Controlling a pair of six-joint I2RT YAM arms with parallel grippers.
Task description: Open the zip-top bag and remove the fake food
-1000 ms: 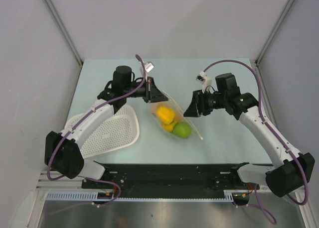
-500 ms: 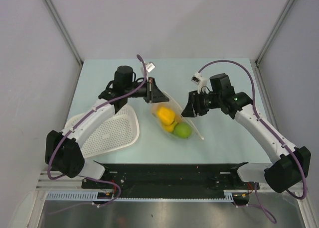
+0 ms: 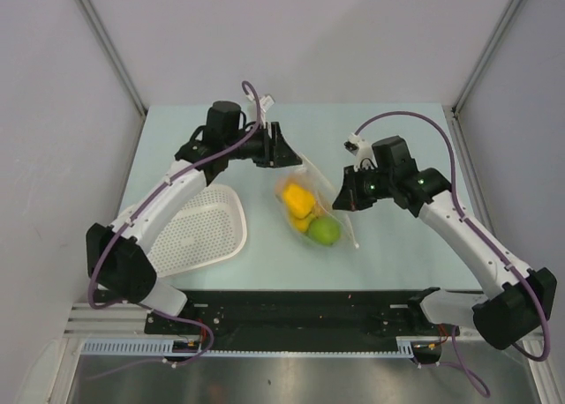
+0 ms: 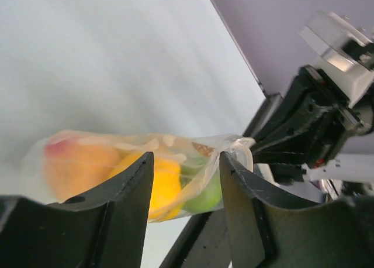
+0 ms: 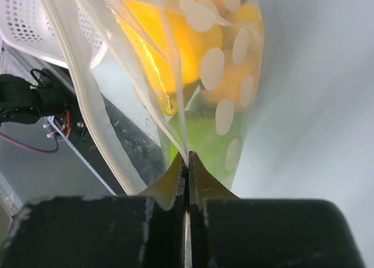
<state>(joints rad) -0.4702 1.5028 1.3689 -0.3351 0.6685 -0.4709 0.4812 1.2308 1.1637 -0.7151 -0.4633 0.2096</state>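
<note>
The zip-top bag (image 3: pixel 311 206) hangs in the air over mid-table, clear and crinkly. The fake food shows through it: yellow pieces (image 3: pixel 298 200) and a green apple (image 3: pixel 323 232). My left gripper (image 3: pixel 289 155) stands open just behind the bag's far end. In the left wrist view the bag (image 4: pixel 87 162) sits beyond the gap between the fingers, and the left gripper (image 4: pixel 187 161) holds nothing. My right gripper (image 3: pixel 339 198) is at the bag's right edge. In the right wrist view the right gripper (image 5: pixel 187 158) is shut on a fold of the bag (image 5: pixel 198 63), over the green apple (image 5: pixel 201 145).
A white perforated basket (image 3: pixel 201 232) lies at the left, partly under my left arm. The black rail (image 3: pixel 300 316) with the arm bases runs along the near edge. Grey walls close in the table on both sides.
My left gripper has opened, let go of the bag's far end and pulled back a little. My right gripper has moved in to the bag's right edge and shut on it.
</note>
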